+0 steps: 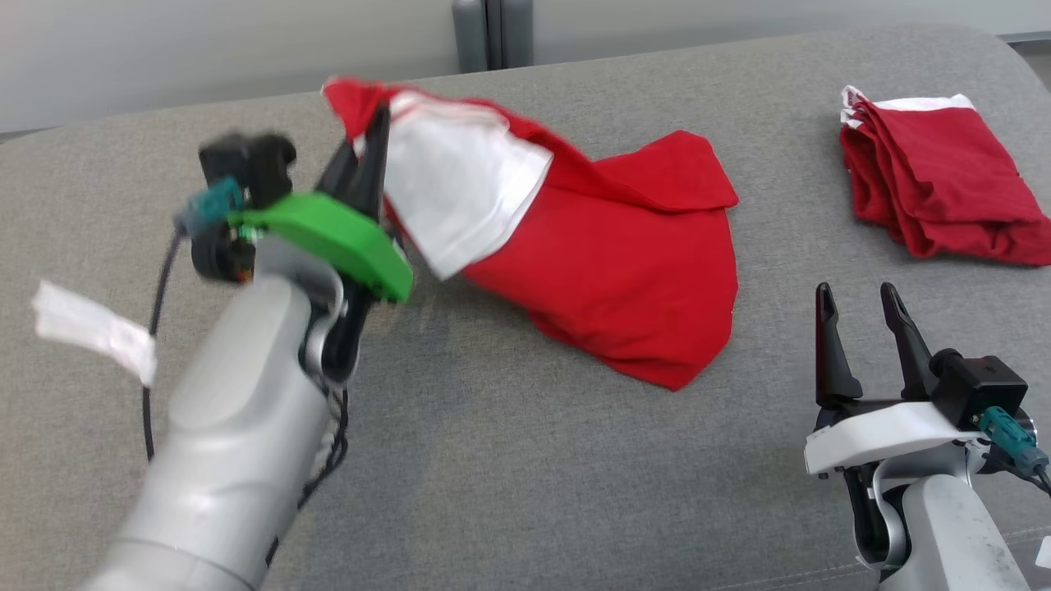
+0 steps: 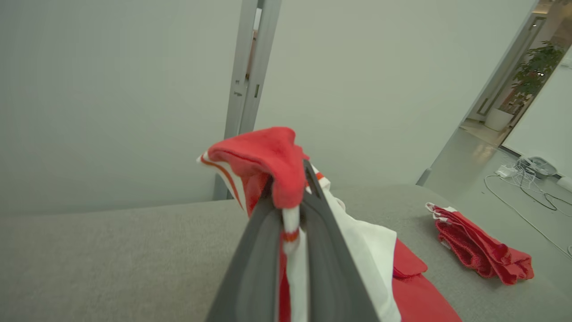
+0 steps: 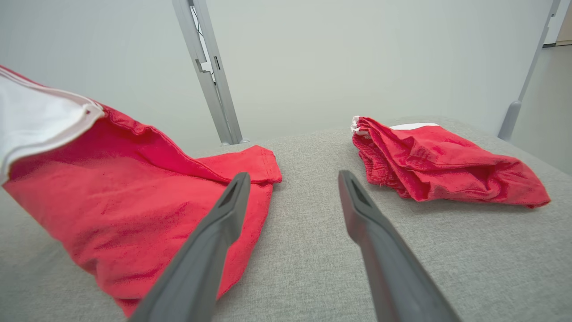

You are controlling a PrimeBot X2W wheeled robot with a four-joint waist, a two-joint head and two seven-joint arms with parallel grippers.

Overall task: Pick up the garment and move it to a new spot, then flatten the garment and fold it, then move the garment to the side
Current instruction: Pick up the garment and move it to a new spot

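Head view has the left gripper raised over the far left of the grey padded surface, its two dark fingers pressed together on an upper edge of the red garment. From that pinch the cloth hangs down and to the right. A white panel droops just beside the green wrist cover, and the red body trails onto the surface, where its lower half lies in loose folds near the middle. Along that arm's own camera, a red flap drapes over the fingertips and a white-and-red strip runs down the narrow slit between them, so the grip is tight on cloth. At the lower right, the right gripper sits low over the surface, fingers pointing away from the robot, spread wide and holding nothing. From its wrist camera one finger overlaps the garment's near hem, though I cannot tell whether it touches. A second red garment, folded into a rough bundle with a white edge showing, rests at the far right of the surface, well apart from the held one. A blurred white paper tag shows beside the left arm's black cable, and a grey post stands behind the surface against the pale wall.
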